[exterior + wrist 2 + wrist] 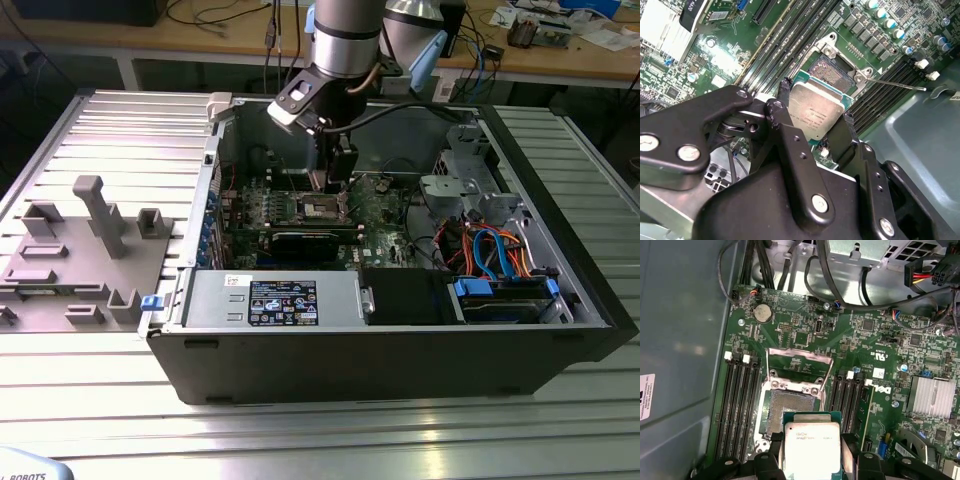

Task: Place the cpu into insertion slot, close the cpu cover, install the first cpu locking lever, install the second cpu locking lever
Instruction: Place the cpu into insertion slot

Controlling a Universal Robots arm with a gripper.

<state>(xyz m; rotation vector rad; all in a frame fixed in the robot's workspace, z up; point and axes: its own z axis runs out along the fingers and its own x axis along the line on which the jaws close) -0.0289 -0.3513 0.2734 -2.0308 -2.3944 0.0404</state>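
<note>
While the claw (816,104) pinches the cpu (811,450) over the open socket (782,407) | cpu cover (799,353) raised | cpu print illegible

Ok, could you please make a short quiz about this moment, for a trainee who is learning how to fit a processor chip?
1. True or false: the chip already lies in the socket.
2. Choose one. The cover frame of the socket is: A) closed flat over the socket; B) swung open, so the socket is uncovered; C) lying outside the computer case.
3. Fill in the missing word: the end effector is shut on the ____.

Key
1. False. The chip is gripped between the fingers, and the socket is empty.
2. B
3. chip
</note>
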